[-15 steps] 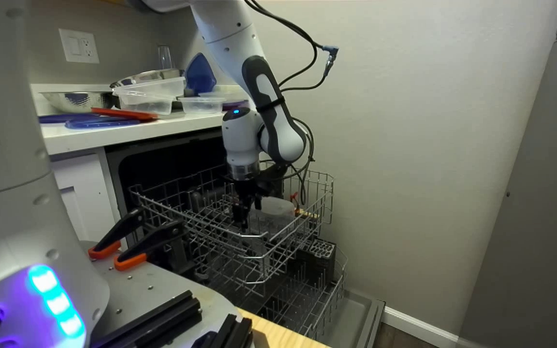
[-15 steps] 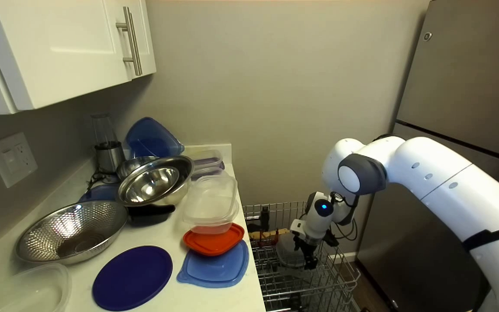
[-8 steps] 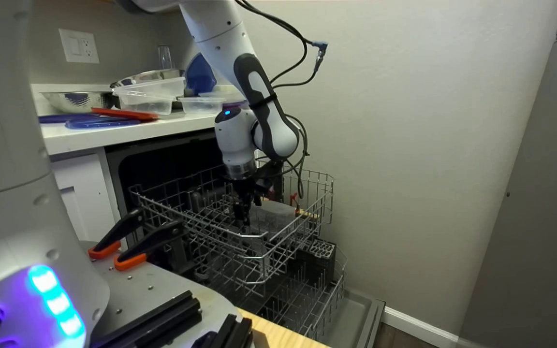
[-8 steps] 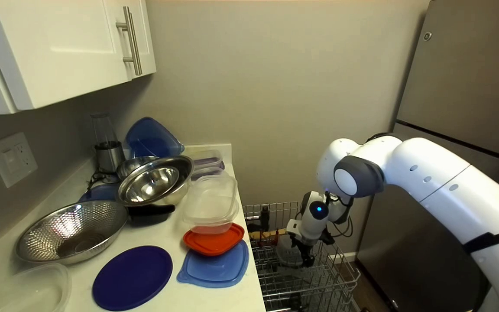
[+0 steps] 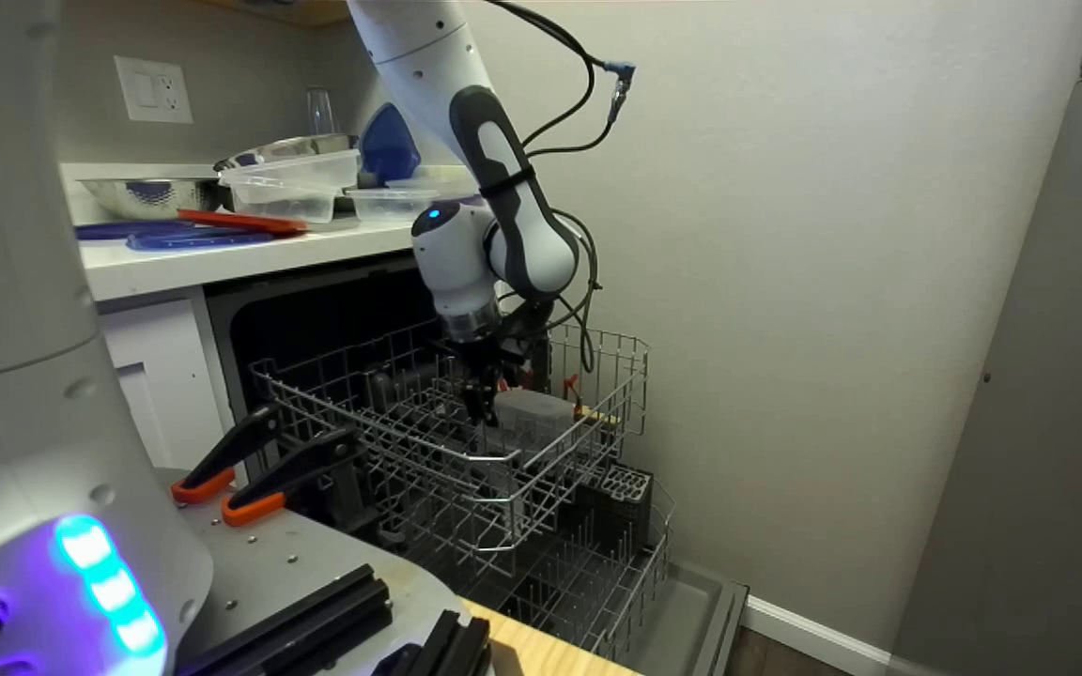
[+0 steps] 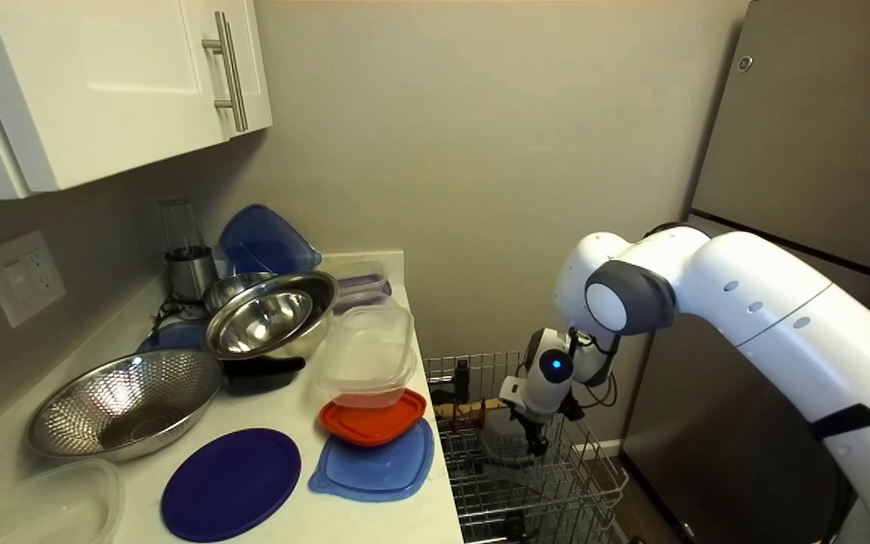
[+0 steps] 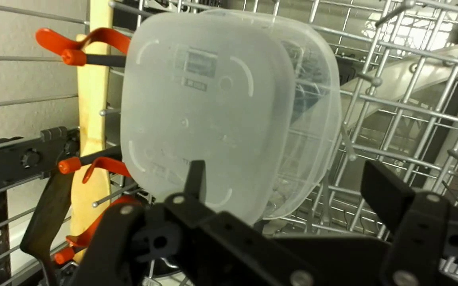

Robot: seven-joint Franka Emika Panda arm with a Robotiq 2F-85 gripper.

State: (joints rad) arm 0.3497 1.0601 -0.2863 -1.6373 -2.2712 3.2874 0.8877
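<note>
Two fingers (image 7: 193, 180) standing wide apart in the wrist view, upside-down plastic tub (image 7: 209, 107) just ahead of them, can't tell if touching. In an exterior view it's right beside them in the dishwasher rack (image 5: 489, 458); in an exterior view, a red lid (image 6: 371, 423) sits on the counter (image 6: 363, 525), well off from them.

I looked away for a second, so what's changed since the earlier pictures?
The gripper has risen a little, and the arm's wrist has shifted toward the counter. The jaws stand open, with nothing visibly taken hold of or let go. The clear container stays in the upper rack; the colander and red lid haven't moved.
</note>
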